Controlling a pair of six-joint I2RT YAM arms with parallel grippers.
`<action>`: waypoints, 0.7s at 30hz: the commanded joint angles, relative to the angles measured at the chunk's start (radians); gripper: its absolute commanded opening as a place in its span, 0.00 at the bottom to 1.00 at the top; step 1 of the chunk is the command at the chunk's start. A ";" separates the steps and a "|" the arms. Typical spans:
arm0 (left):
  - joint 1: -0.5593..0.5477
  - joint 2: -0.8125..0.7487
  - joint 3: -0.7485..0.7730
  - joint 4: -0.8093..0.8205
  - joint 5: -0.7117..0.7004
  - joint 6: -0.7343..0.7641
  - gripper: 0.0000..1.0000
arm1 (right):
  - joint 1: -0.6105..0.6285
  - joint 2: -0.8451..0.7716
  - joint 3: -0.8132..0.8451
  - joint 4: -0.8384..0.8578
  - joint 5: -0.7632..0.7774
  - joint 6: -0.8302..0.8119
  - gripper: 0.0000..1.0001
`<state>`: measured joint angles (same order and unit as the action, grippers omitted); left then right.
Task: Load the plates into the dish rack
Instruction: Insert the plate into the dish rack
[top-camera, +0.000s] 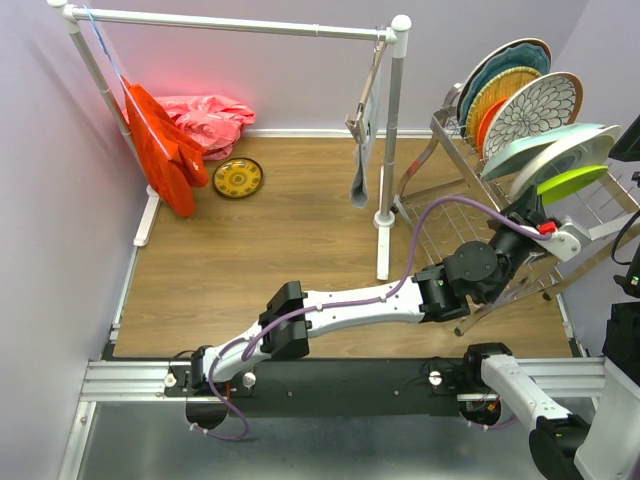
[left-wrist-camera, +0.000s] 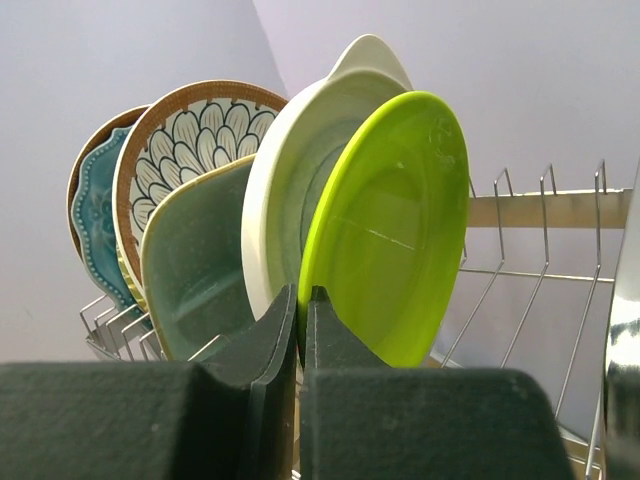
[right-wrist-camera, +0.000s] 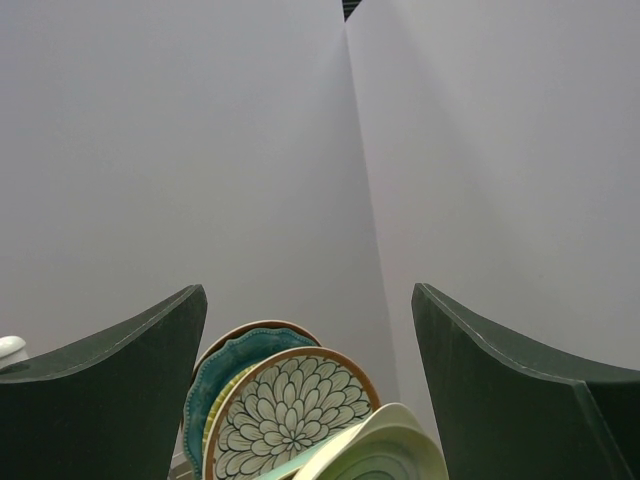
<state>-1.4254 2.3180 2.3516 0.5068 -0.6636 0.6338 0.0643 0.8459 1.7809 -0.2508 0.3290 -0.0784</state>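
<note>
The left gripper (left-wrist-camera: 303, 300) reaches into the rack (left-wrist-camera: 530, 208) with its jaws almost together, only a thin slit between them. The lower rim of the lime plate (left-wrist-camera: 390, 230) meets that slit. Whether the fingers (left-wrist-camera: 265, 345) pinch the rim or merely touch it cannot be told. The lime plate stands on edge in the rack, frontmost of a row, leaning against a cream plate (left-wrist-camera: 290, 180). Behind come a mint tray (left-wrist-camera: 195, 265), a floral plate (left-wrist-camera: 190, 140) and a teal plate (left-wrist-camera: 95, 210). The right gripper (right-wrist-camera: 308, 290) is spread wide, holds nothing and points at the wall above the row. One patterned plate (top-camera: 238, 178) lies on the table by the red cloth (top-camera: 165, 150).
</note>
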 joint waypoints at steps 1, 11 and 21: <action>-0.009 0.021 -0.009 0.027 -0.018 0.024 0.12 | 0.005 0.001 0.000 0.019 0.031 0.000 0.92; -0.009 0.012 -0.014 0.030 -0.001 0.020 0.32 | 0.005 0.002 0.006 0.018 0.042 -0.006 0.92; -0.015 -0.049 -0.035 0.033 0.004 -0.028 0.50 | 0.005 -0.001 0.002 0.016 0.042 -0.012 0.92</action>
<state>-1.4292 2.3184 2.3425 0.5251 -0.6617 0.6411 0.0643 0.8459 1.7813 -0.2508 0.3481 -0.0792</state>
